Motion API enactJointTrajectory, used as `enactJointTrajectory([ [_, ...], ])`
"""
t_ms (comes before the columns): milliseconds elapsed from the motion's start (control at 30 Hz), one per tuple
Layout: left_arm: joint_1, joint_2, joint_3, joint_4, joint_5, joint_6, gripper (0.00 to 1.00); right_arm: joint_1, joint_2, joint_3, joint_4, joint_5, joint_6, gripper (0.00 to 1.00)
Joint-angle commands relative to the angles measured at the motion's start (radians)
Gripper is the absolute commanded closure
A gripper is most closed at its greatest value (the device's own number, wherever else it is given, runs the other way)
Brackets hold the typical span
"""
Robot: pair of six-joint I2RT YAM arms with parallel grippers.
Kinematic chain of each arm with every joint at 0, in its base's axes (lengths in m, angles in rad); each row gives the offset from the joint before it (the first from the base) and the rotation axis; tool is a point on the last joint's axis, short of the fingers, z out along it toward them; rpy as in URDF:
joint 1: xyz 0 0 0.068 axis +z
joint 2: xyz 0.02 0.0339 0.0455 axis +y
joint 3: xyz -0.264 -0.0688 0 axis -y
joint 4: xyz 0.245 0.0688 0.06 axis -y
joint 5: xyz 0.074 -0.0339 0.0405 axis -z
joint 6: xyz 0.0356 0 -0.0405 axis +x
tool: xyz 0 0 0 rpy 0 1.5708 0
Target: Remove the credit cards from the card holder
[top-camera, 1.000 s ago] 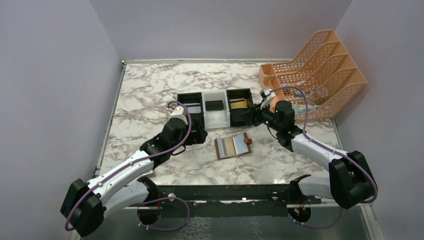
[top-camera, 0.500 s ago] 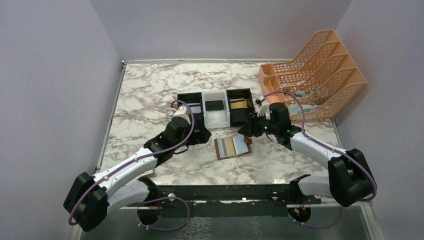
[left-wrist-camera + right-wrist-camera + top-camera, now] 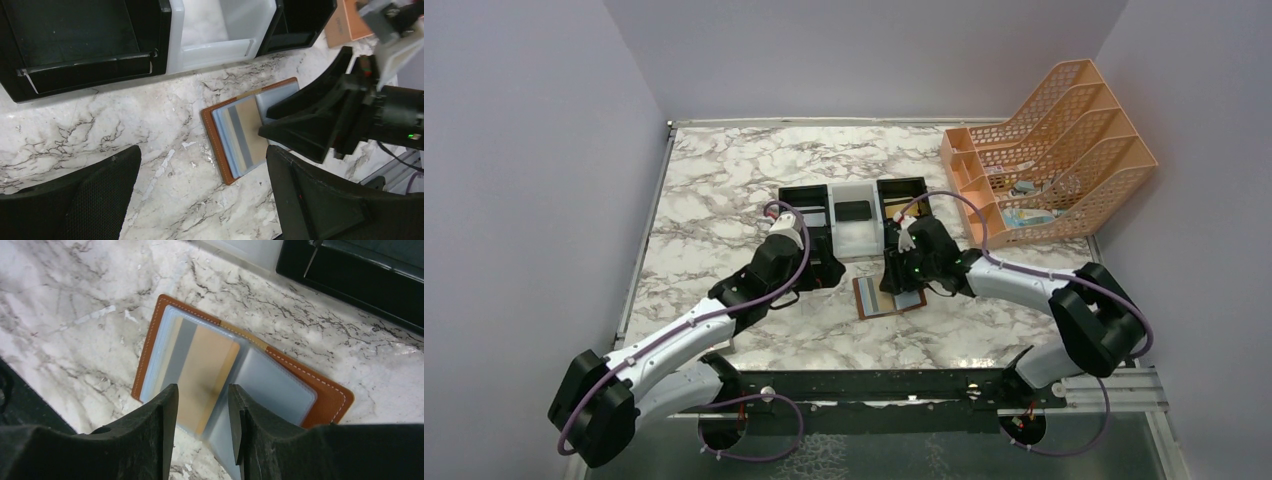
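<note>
Brown leather bifold card holder point(image 3: 327, 392), open beneath narrowly parted, empty right gripper point(image 3: 200, 392): tan plastic card point(image 3: 207, 360) unextracted; dark card point(image 3: 854, 210) beyond, already out. Left gripper point(image 3: 202, 152) wide.

The marble-patterned worktop point(image 3: 714, 180) carries a black-white-black tray point(image 3: 856, 240) at its middle, nearer the far edge. Just in front of the tray lies the card holder point(image 3: 869, 298), open and flat. An orange file rack point(image 3: 1054, 150) fills the far right corner, seemingly reaching the right edge.

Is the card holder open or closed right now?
Open: the card holder lies spread flat, pockets up, a tan card showing.
</note>
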Motion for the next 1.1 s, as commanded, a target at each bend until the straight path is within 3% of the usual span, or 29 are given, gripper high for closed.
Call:
enactJointTrajectory([
  [0, 0.005, -0.056, 0.005, -0.012, -0.038, -0.011, 0.01, 0.014, 0.068, 0.04, -0.053, 0.117, -0.019, 0.59],
  [533, 0.006, 0.118, 0.034, 0.063, 0.096, 0.029, 0.03, 0.012, 0.162, 0.03, 0.013, 0.087, -0.032, 0.84],
  [667, 0.003, 0.17, 0.034, 0.101, 0.156, 0.045, 0.09, -0.014, 0.161, 0.004, 0.059, 0.02, -0.031, 0.87],
  [800, -0.01, 0.229, 0.037, 0.142, 0.181, 0.046, 0.15, -0.077, 0.149, -0.046, 0.136, -0.079, -0.013, 0.98],
  [1067, -0.069, 0.317, 0.056, 0.242, 0.192, 0.023, 0.25, -0.163, 0.188, -0.096, 0.233, -0.203, 0.024, 0.99],
])
